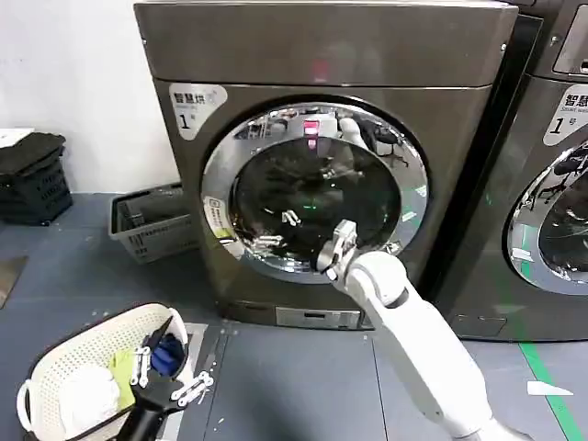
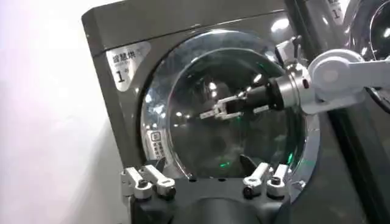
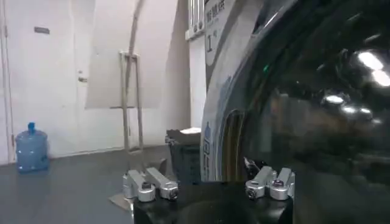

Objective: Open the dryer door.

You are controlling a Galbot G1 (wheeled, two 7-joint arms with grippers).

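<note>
Chrome, mirror-bright, rings the dark domed glass of the dryer door [image 1: 315, 188], a round porthole shut in the bronze-grey metal dryer [image 1: 322, 41]. The right gripper [image 1: 336, 246] hangs at the door's lower rim, jaws parted and empty, glass close beside it. Far back by a white plastic basket [image 1: 83, 354], the left gripper [image 2: 206, 181] idles, jaws spread.

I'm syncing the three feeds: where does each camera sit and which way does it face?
Head: looks down at the dryer door; right gripper at its lower rim, left gripper low over a basket.
Left wrist: faces the door from farther back, own jaws in the foreground.
Right wrist: close against the glass, looking along it.
All share the door.
</note>
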